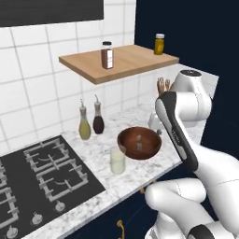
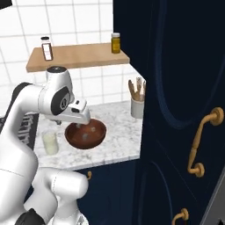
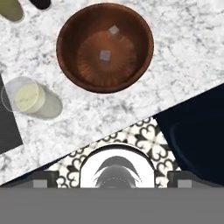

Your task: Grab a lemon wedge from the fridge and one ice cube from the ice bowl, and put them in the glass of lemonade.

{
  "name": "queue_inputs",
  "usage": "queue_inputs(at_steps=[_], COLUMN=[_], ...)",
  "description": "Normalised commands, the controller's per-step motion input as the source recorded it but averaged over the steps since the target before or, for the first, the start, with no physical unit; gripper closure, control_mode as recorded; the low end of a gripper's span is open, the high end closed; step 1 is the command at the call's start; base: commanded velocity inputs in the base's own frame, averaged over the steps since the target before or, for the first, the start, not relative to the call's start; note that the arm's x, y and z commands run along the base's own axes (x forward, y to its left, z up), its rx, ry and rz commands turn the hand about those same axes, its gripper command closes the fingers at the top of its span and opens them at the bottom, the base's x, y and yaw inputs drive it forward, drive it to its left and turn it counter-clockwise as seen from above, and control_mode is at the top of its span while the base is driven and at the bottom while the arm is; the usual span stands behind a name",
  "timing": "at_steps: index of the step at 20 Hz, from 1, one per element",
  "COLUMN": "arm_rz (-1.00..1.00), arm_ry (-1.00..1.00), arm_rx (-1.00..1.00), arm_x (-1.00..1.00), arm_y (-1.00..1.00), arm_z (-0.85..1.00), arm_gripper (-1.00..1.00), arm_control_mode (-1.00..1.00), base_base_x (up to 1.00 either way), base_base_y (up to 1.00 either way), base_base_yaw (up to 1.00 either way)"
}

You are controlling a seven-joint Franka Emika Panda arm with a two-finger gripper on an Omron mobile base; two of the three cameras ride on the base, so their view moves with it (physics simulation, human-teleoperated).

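Reaching for one ice cube is judged to be the step in hand; left to right:

glass of lemonade (image 3: 27, 97): it is seen on the left in the hand view, standing upright on the marble bench (image 3: 175, 52), just beside the ice bowl but apart from it. It is best kept out of the descent path, since a brush from the arm could tip it.

ice bowl (image 3: 144, 48): it is found right of the glass, and two small cubes are seen inside.

centre ice cube (image 3: 105, 55): it lies near the middle of the bowl floor, and is judged the easier target because free space is left on both sides for the fingers.

far ice cube (image 3: 114, 30): it lies nearer the wall, apart from the first, so only one need be taken.

hand (image 2: 78, 123): it is held above the bowl with the jaws spread wide and nothing between them. A straight descent is advised, with the centre cube bracketed before closing.

lemon wedge: its whereabouts cannot be told from these views.
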Motion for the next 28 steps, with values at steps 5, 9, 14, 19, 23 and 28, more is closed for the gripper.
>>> queue_inputs(at_steps=[5, 9, 14, 19, 23, 28], arm_rz=[0.00, 0.12, 0.15, 0.15, 0.00, 0.00], arm_ry=[0.00, 0.32, 0.36, 0.10, -0.09, 0.07], arm_rx=[0.00, 0.00, 0.00, 0.01, 0.02, 0.00], arm_x=[0.00, 0.96, 1.00, 0.98, 0.61, 0.40], arm_y=[0.00, 0.00, -0.01, 0.00, 0.04, 0.10], arm_z=[0.00, -0.66, -0.59, -0.52, -0.70, -0.65], arm_gripper=[-1.00, -1.00, -1.00, -1.00, -1.00, -1.00], arm_control_mode=[1.00, -1.00, -1.00, -1.00, -1.00, -1.00], base_base_x=[0.87, 0.00, 0.00, 0.00, 0.00, 0.00], base_base_y=[-0.21, 0.00, 0.00, 0.00, 0.00, 0.00], base_base_yaw=[0.15, 0.00, 0.00, 0.00, 0.00, 0.00])
